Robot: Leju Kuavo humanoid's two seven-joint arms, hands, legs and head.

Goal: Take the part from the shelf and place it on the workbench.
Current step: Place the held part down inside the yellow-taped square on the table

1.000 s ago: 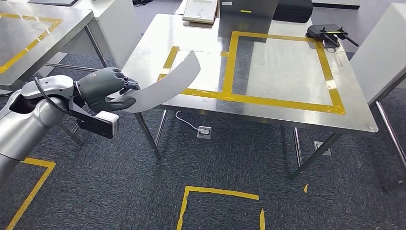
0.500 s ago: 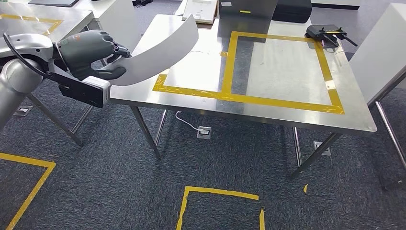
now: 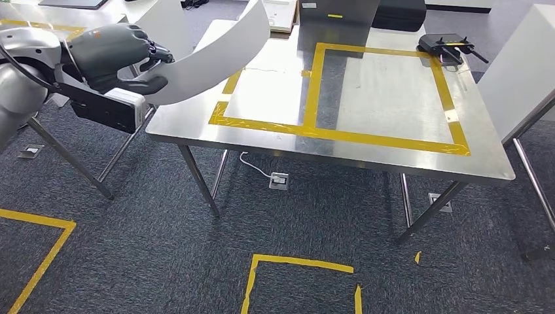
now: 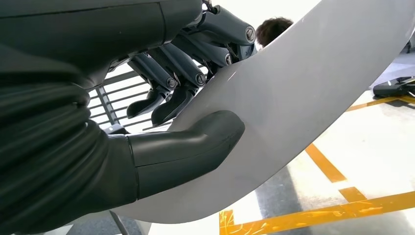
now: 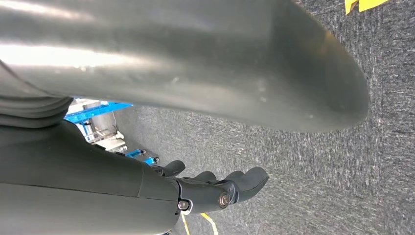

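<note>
Status: pickup is judged complete. The part (image 3: 216, 55), a thin curved white sheet, is off the shelf and carried in the air. Placement on the workbench is not yet done.

Upper left of the head view: the left hand (image 3: 118, 59) grips one end of the part. In the left wrist view the thick thumb (image 4: 195, 144) presses flat on the near face of the sheet while the darker fingers (image 4: 171, 85) curl against the far side, so the sheet is pinched between them.

From the hand the part sweeps rightward and upward across the frame. Its free end rises toward the top centre, above the near left corner of the tabletop (image 3: 393, 163). No contact between the part and the tabletop is visible.

Centre to right of the head view: the yellow tape outline (image 3: 366, 137) marks rectangles on the steel surface. The part does not yet lie inside that outline.

The right hand (image 5: 215, 188), in the right wrist view, holds nothing, its fingers loosely extended over the carpet.

Remaining, by judgement: carry the part further over the surface, lower it, release.
</note>
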